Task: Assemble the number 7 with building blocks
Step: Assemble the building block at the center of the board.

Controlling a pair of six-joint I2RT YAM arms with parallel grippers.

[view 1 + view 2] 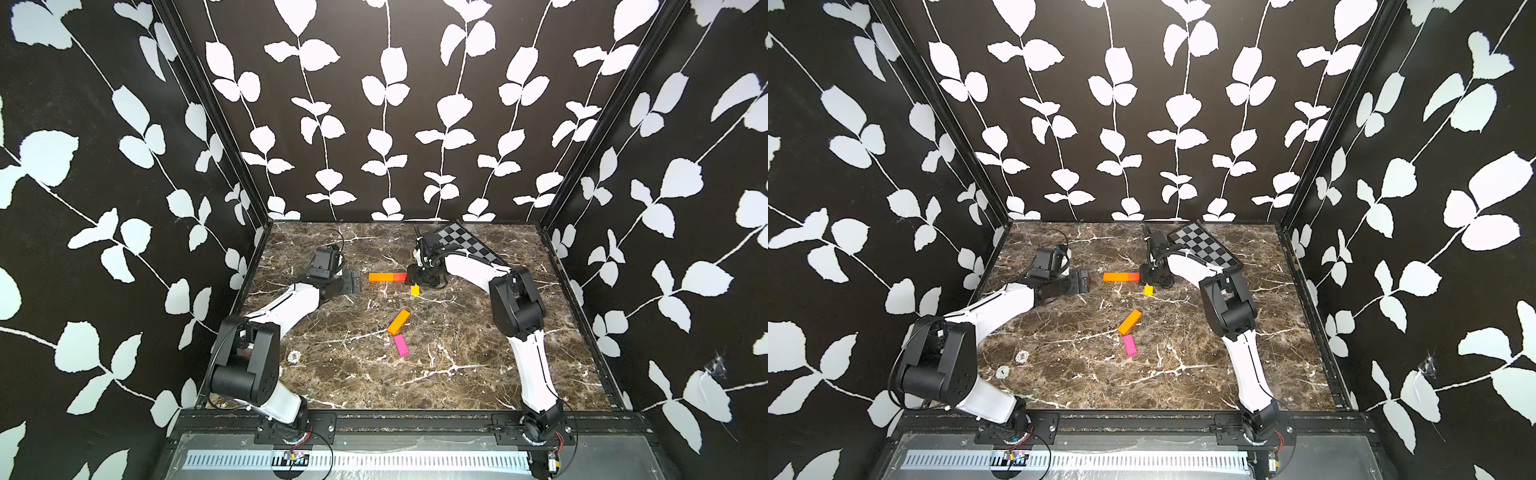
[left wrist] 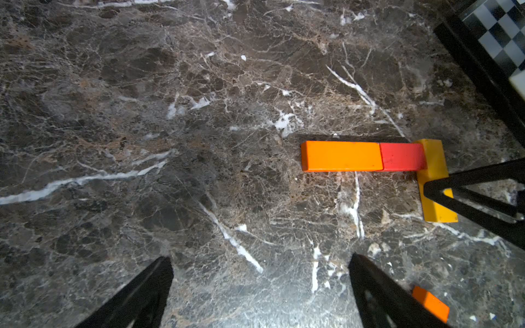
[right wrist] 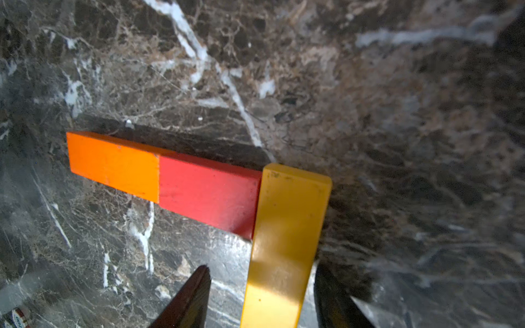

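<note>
Your number 7 (image 1: 395, 281) is lying half built, a little past table centre toward 12 o'clock. The orange bar (image 1: 380, 277) and red-orange bar (image 1: 400, 276) are sitting end to end, running 9 to 3. The yellow bar (image 3: 289, 215) is butting its side against the red-orange end and pointing to 6. Your right gripper (image 3: 261, 265) is straddling that yellow bar, jaws apart: one finger (image 3: 193, 295) is showing marble between itself and the bar, the other is sitting close against it. In both top views the gripper body is hiding most of the yellow bar, with only its 6 o'clock end (image 1: 415, 290) showing. Your left gripper (image 2: 259, 257) is hanging spread wide and holding nothing, at 9 o'clock of the orange bar and apart from it. The second orange bar (image 1: 399, 322) is lying loose at 7 o'clock of the yellow one, slanted 1 to 7, with the pink bar (image 1: 401, 345) just beside its lower end. The checkered board (image 1: 465, 243) is sitting at 1 o'clock, your right arm crossing over its near edge. The marble tabletop (image 1: 457, 353) is carrying a small round fitting (image 1: 294, 355) toward 8.
</note>
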